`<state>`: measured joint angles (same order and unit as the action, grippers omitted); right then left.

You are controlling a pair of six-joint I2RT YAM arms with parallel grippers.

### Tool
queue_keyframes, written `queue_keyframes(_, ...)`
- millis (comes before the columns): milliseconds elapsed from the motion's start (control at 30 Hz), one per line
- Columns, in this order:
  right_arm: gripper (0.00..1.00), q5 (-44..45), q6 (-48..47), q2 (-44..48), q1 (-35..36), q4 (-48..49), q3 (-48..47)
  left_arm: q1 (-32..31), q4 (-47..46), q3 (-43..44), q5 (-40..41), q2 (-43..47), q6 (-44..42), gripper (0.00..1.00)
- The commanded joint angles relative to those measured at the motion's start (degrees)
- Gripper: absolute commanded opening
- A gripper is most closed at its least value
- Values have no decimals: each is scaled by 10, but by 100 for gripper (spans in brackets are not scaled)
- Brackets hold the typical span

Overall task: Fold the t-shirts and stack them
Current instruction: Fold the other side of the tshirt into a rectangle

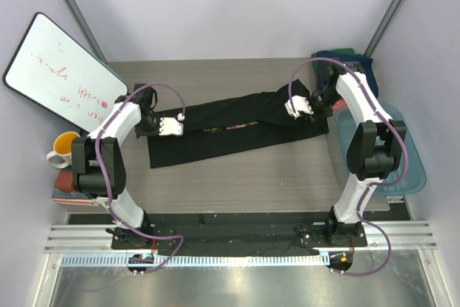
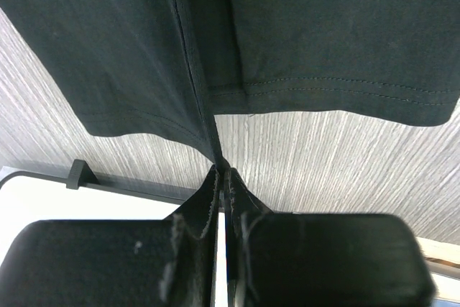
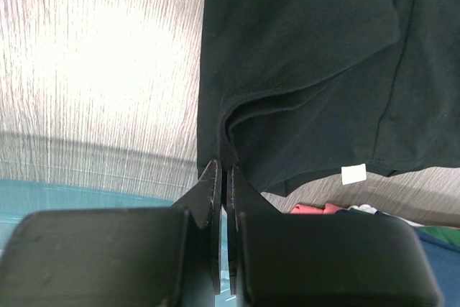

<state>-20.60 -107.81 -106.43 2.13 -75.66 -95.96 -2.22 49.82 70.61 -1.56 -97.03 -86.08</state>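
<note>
While both arms bend inward over the counter point(image 1: 237, 192), the left fingers point(image 2: 205, 203) are pressed together on a thin fold at one end of the black t-shirt point(image 1: 230, 134). The right fingers point(image 3: 210, 188) pinch its other end, close to a small white label point(image 3: 353, 175). Between the two sets of fingers the shirt runs as a long, narrow band across the grey wood-grain top. Just beyond the right fingers lies a pile of other t-shirts point(image 1: 351, 57), coral-red, green and navy. A translucent blue tub point(image 1: 413, 170) sits outward of the right fingers, beside that arm; what it holds I cannot tell. Outward of the left fingers are a whiteboard point(image 1: 61, 70) and a yellow-and-white mug point(image 1: 63, 150).
</note>
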Motion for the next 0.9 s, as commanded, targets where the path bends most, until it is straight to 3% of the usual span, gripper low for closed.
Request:
queue_keyframes(0, 1, 5, -30, 22, -2, -52, 4, 5, 26, 17, 5, 2, -9, 0)
queue_keyframes(167, 4, 10, -33, 21, 1, -46, 19, 4, 48, 21, 9, -1, -12, 2)
queue_keyframes(200, 12, 12, -32, 19, 2, -46, 19, 4, 55, 24, 11, -3, -13, 4)
queue_keyframes(233, 22, 19, -33, 19, 2, -45, 21, 4, 62, 30, 10, -5, -13, 14)
queue_keyframes(267, 41, 23, -34, 18, 3, -46, 23, 4, 78, 34, 10, -8, -12, 20)
queue_keyframes(333, 55, 31, -35, 18, 4, -46, 24, 4, 94, 49, 11, -15, -8, 30)
queue_keyframes(467, 72, 23, -29, 18, 3, -47, 17, 4, 116, 77, 3, -22, 12, 40)
queue_keyframes(600, 71, -11, -7, 16, 4, -34, 7, 4, 68, 105, 2, -32, 64, 40)
queue_keyframes(700, 50, -79, 96, -22, 7, 9, -40, -2, 2, 126, 2, -43, 107, 37)
queue_keyframes(733, 37, -100, 121, -38, 12, 16, -61, -4, -12, 130, 1, -47, 135, 35)
queue_keyframes(800, 31, -144, 191, -102, 22, 11, -129, -19, -27, 134, 9, -60, 156, 33)
queue_keyframes(867, 32, -165, 220, -171, 36, -9, -197, -31, -44, 132, 10, -70, 170, 28)
